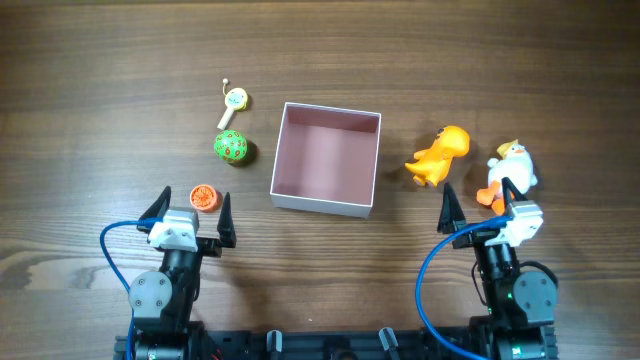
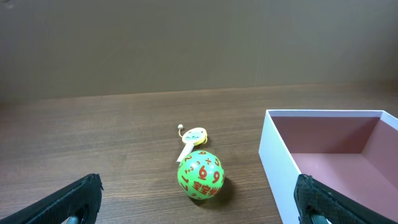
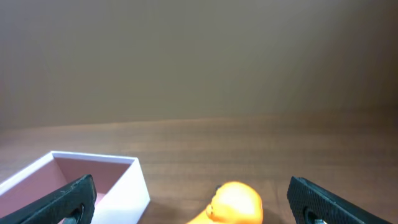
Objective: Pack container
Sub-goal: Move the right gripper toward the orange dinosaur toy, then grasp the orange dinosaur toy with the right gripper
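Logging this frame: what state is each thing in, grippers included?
container, upright, open, empty.
green ball, loose on the table.
yellow tag toy, lying flat.
orange disc, flat, not gripped.
orange figure, outside the container.
white bird figure, outside the container, not gripped.
left gripper, open, empty.
right gripper, open, empty.

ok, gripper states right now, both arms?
Left gripper: open, holding nothing.
Right gripper: open, holding nothing.
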`<state>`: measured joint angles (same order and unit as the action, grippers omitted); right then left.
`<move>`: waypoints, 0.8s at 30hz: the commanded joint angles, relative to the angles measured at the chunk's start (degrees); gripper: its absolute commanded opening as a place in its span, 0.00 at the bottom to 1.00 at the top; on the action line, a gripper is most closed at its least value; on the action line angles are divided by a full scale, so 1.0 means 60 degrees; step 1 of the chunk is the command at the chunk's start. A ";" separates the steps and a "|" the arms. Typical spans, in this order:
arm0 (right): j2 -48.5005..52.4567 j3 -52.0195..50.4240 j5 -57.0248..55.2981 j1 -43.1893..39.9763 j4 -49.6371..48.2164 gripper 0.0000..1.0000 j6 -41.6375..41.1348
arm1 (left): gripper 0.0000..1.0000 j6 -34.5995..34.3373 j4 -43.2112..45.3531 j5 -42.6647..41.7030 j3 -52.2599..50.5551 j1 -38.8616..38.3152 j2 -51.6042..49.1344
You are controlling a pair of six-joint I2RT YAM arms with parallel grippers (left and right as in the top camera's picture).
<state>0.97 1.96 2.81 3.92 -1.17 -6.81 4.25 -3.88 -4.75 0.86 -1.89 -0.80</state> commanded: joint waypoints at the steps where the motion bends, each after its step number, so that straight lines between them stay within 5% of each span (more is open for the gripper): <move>1: 0.0499 0.1759 -0.0007 -0.0025 0.0091 1.00 0.0637 | 1.00 0.0189 -0.0011 0.0058 -0.0084 -0.0040 0.0062; 7: 0.4080 0.6222 -0.1111 -0.0022 0.2994 1.00 0.0831 | 1.00 0.0189 -0.0011 0.0058 -0.0084 -0.0040 0.0062; 12: 0.8251 0.9766 -0.0372 -0.0022 0.6470 1.00 -0.0637 | 1.00 0.0189 -0.0011 0.0058 -0.0084 -0.0040 0.0062; 22: 1.3817 1.0593 0.1377 -0.0025 0.7289 0.99 -0.2182 | 1.00 0.0189 -0.0011 0.0058 -0.0084 -0.0040 0.0062; 24: 1.4644 1.0593 0.1319 -0.0022 0.7300 0.85 -0.2517 | 1.00 0.0189 -0.0011 0.0058 -0.0084 -0.0040 0.0062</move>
<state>83.79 64.66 9.28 3.90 42.44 -17.72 4.27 -4.01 -4.51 0.84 -1.89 -0.84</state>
